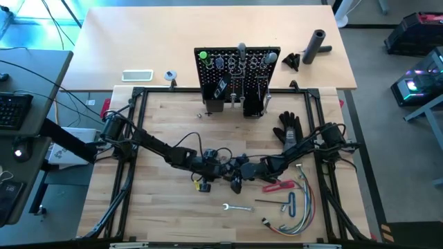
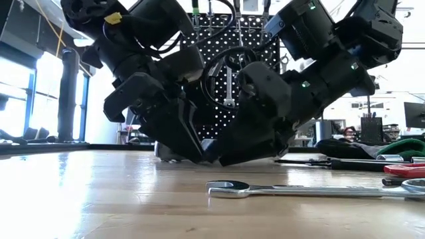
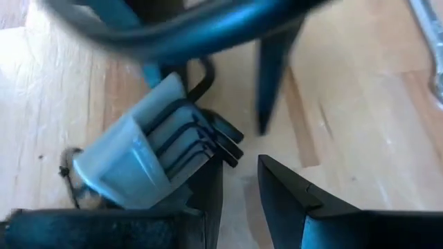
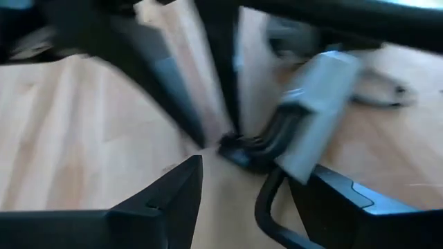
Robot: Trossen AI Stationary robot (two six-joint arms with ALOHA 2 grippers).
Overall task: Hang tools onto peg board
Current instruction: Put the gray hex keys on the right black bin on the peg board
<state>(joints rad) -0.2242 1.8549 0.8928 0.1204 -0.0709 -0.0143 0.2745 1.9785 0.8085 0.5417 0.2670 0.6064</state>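
A hex key set [image 3: 131,169], a grey holder with black keys, lies on the table at its middle; it also shows in the right wrist view [image 4: 311,111]. My left gripper [image 1: 216,166] and my right gripper [image 1: 242,170] are both low at the table and face each other over the set. Both are open. The black key ends [image 3: 225,145] lie right at one finger [image 3: 208,200] of my left gripper. One long bent key [image 4: 266,200] lies between my right gripper's fingers. The black peg board [image 1: 239,69] stands upright at the far side with tools hanging on it. My left gripper has the key ends [image 3: 225,145] against the outer side of one finger, slanting down at the table; I cannot tell whether it touches them. My right gripper stands around the bent key [image 4: 266,200] with nothing pinched; I cannot tell whether it touches it.
On the table's near right lie a red-handled tool [image 1: 277,185], a silver wrench [image 1: 235,207], loose hex keys [image 1: 287,204] and a bundle of coloured wires [image 1: 301,207]. A black glove [image 1: 287,128] lies right of the board. A black cylinder [image 1: 315,45] stands far right.
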